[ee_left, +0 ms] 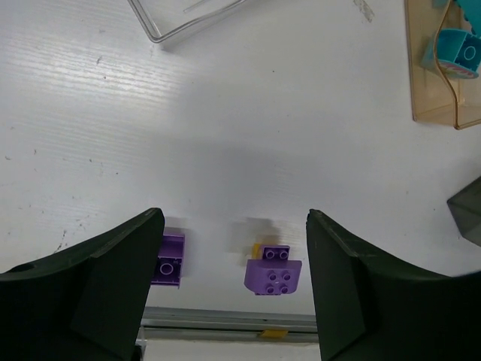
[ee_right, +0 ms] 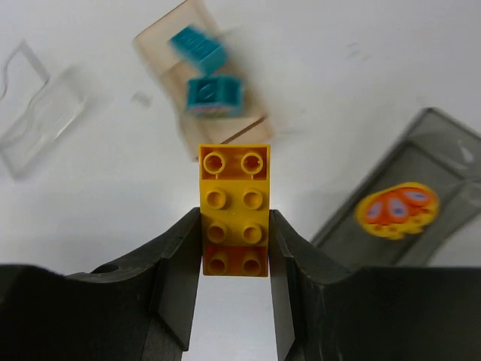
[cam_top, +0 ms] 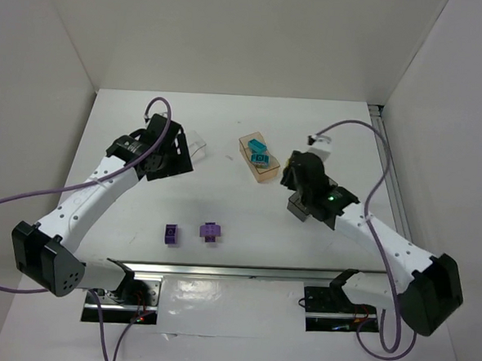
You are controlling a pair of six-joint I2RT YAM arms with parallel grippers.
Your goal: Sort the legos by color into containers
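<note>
Right gripper (ee_right: 234, 226) is clamping an orange-yellow studded brick (ee_right: 234, 210) at frame centre. Left gripper (ee_left: 234, 226) is gaping wide, empty. Translucent tan-orange box (cam_top: 263, 174) is holding two teal bricks (cam_top: 257, 151). Dark smoky grey box (ee_right: 451, 162), cut off at the right edge, is holding an orange patterned piece (ee_right: 396, 209). Clear box (cam_top: 198, 149) is lying half hidden behind the left arm. Two purple bricks (cam_top: 172, 234) are lying loose at lower centre.

This looks like a robot laboratory, a kind of test cell, and not a home. A white table (cam_top: 224, 196) is closed in by plain white panels (cam_top: 233, 41) at the back and at both sides. Two robot arms (cam_top: 102, 184) are fixed on a metal rail (cam_top: 243, 272) at the near edge, and purple cables (cam_top: 15, 199) hang loose from them. On the table lie small toy bricks (cam_top: 171, 234) and plastic boxes (cam_top: 258, 161).
</note>
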